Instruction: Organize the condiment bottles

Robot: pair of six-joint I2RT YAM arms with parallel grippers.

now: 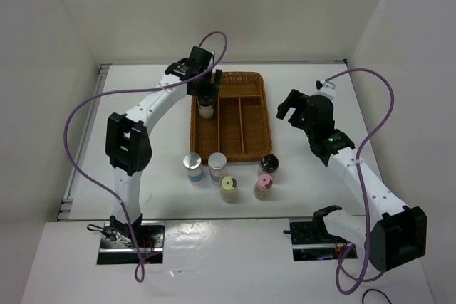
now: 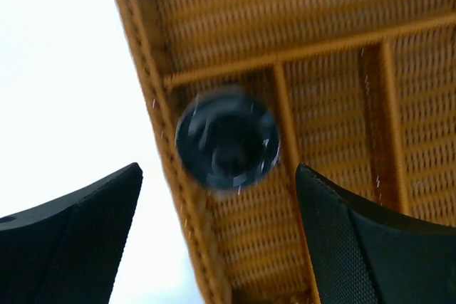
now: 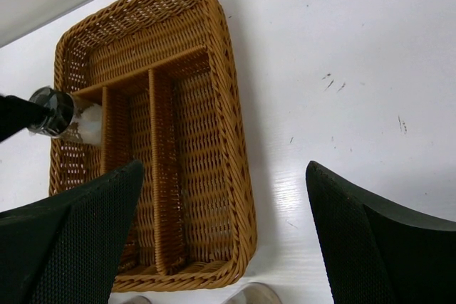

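Done: one black-capped bottle [image 1: 206, 109] in the tray's [image 1: 268, 122] left compartment. Remaining: five bottles [image 1: 229, 184] by the bench's [image 1: 296, 190] near edge. Wide and empty: left end effector [image 2: 217, 176], right end effector [image 3: 224, 169].

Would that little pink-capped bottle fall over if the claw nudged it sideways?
It might tip: the pink-capped bottle stands upright on a narrow round base. Lying down, its cylindrical body would likely roll on the smooth white table. Being small, it is probably light.
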